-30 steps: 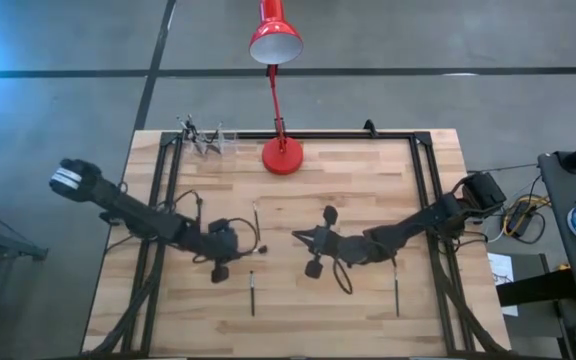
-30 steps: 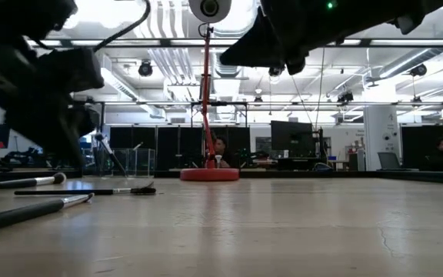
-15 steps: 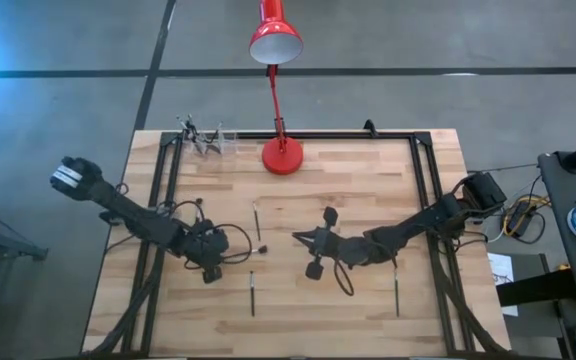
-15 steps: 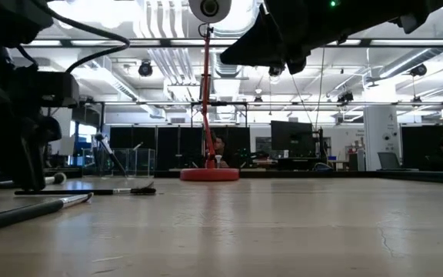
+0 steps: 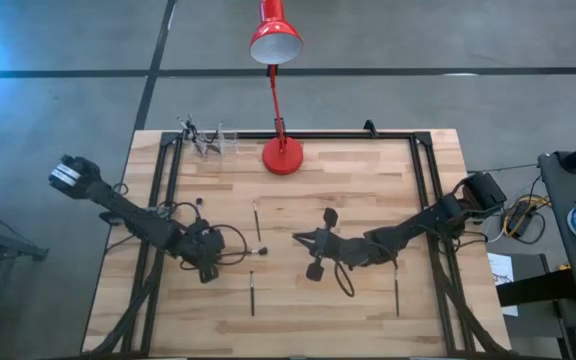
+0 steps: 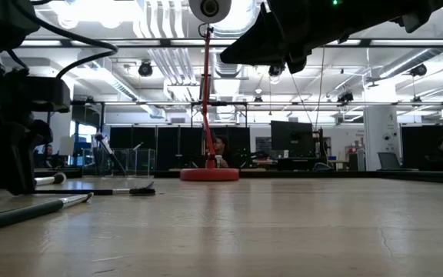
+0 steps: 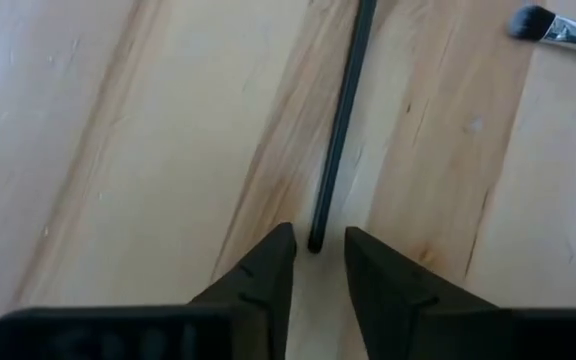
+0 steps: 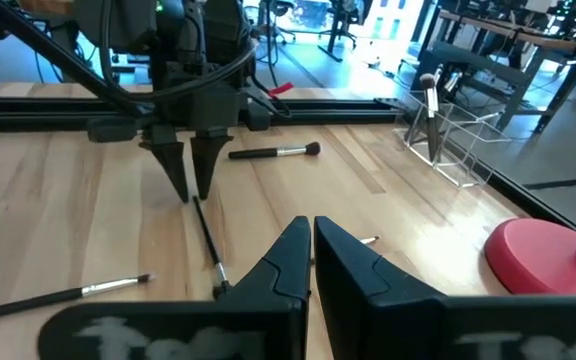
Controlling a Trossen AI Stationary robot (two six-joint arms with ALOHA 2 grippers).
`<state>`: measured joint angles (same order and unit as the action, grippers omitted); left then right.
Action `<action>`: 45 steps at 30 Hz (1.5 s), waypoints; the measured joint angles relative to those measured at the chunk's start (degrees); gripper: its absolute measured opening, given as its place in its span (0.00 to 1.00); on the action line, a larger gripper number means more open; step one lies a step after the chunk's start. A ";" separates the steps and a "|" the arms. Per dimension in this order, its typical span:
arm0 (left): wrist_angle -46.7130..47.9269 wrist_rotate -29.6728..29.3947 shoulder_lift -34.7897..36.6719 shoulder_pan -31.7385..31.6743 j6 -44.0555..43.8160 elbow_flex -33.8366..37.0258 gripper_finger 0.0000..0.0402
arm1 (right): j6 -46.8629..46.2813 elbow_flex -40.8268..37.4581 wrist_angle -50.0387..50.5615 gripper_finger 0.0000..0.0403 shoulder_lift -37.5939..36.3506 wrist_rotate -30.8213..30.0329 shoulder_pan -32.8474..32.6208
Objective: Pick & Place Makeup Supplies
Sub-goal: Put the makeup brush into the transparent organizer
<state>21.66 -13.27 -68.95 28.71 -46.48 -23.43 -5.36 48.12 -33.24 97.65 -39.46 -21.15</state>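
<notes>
A thin dark makeup stick (image 7: 340, 120) lies flat on the wooden table, also seen in the right wrist view as the stick (image 8: 208, 240). My left gripper (image 7: 318, 236) (image 5: 208, 272) points steeply down at the table's left half. It is open, with one fingertip on each side of the stick's near end and a gap on both sides. A brush with a dark bristle tip (image 7: 553, 28) lies close by. Other makeup supplies (image 5: 257, 225) (image 5: 252, 292) (image 5: 396, 287) lie flat on the table. My right gripper (image 8: 311, 223) (image 5: 298, 237) hangs shut above mid-table, holding nothing.
A red desk lamp stands with its base (image 5: 282, 155) at the table's far middle. At the far left a clear holder (image 5: 213, 140) has a few brushes standing in it. Black rails (image 5: 163, 200) run along the table's sides. Two more brushes (image 8: 273, 152) (image 8: 58, 293) lie near my left gripper.
My left gripper has gone a little toward the table's left edge and down, tipping its fingers more steeply toward the table. My right arm has kept still.
</notes>
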 joint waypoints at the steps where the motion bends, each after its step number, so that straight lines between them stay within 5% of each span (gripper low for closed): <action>1: -0.52 -0.19 0.00 0.05 -0.03 0.28 0.22 | 0.01 0.00 -0.01 0.03 0.00 0.00 0.00; 8: -3.03 -3.68 -0.07 1.56 -1.28 2.29 0.02 | 0.30 0.00 0.05 0.03 0.00 0.00 0.02; 26: -24.62 -18.48 -0.22 7.77 4.37 4.35 0.00 | -1.72 -0.06 0.48 0.03 0.02 -0.04 0.02; 40: -76.97 -22.17 -0.17 4.33 28.88 18.79 0.00 | -1.73 -5.03 -1.43 0.03 -1.07 -2.82 1.14; 45: -84.65 -15.81 -0.23 -1.24 35.24 19.68 0.00 | -0.60 -8.85 -13.36 0.03 0.16 4.49 3.31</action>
<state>-62.99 -29.08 -69.17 27.47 -11.24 -3.75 -5.96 39.26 -46.60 97.80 -34.97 -17.83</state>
